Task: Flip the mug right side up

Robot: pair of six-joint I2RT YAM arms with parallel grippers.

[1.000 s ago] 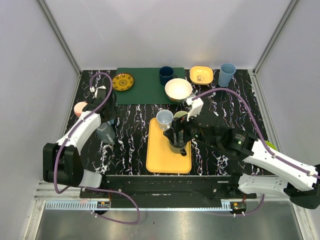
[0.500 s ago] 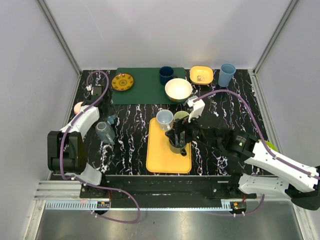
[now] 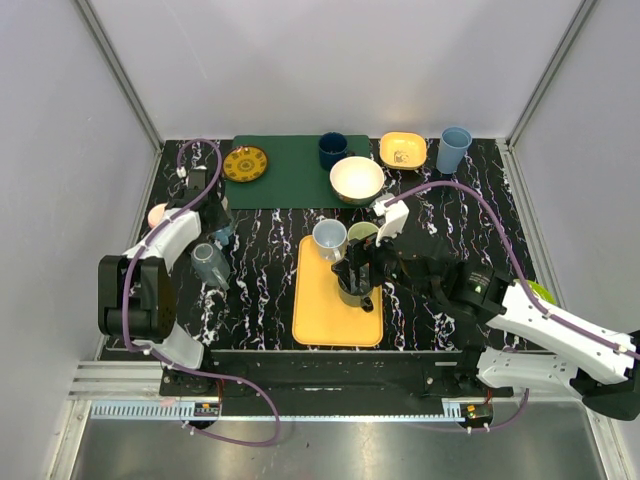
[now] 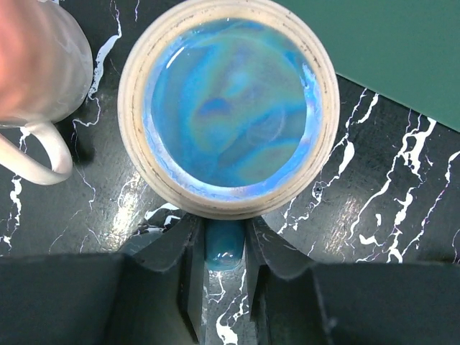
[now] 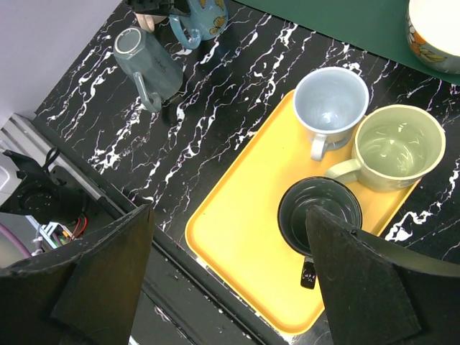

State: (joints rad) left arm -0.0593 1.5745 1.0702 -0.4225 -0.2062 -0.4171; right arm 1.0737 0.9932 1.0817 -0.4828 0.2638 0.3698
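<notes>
1. Left pincer (image 4: pixel 221 236): the jaws are narrow, drawn in from a much wider gap a second ago. Its fingers (image 4: pixel 188 267) now lie against both flanks of the handle (image 4: pixel 224 248) of the blue mug (image 4: pixel 230 108). I read this as a grip just made on that handle.
2. In the top view the left arm has moved its elbow forward, away from its base over the same second. The wrist has settled directly above the mug.
3. Meaning for the task: the grasp looks done, but the lift and flip have not begun. The mug stands on the counter (image 4: pixel 381 187) at the left side, clear of the green mat (image 4: pixel 410 50).
4. The blue mug's upward face is a broad matte cream ring around a shallow, glossy, iridescent blue disc. It looks like an unglazed foot ring, so the mug is probably base-up, though I cannot be certain. The handle is a thick, rounded, glazed loop.
5. The pink mug (image 4: pixel 32 65) stands just beside it, satin-finished with a thin white loop handle. The grey mug (image 3: pixel 210 264) stands upside down nearby. The counter is glossy black with white veining.
6. Right pincer (image 5: pixel 230 237): wide, empty and unchanged. It hangs over the smooth yellow tray (image 5: pixel 230 248), which carries a white mug (image 5: pixel 330 100), a pale green mug (image 5: pixel 399 147) and a dark mug (image 5: pixel 320 215), all mouth-up.
</notes>
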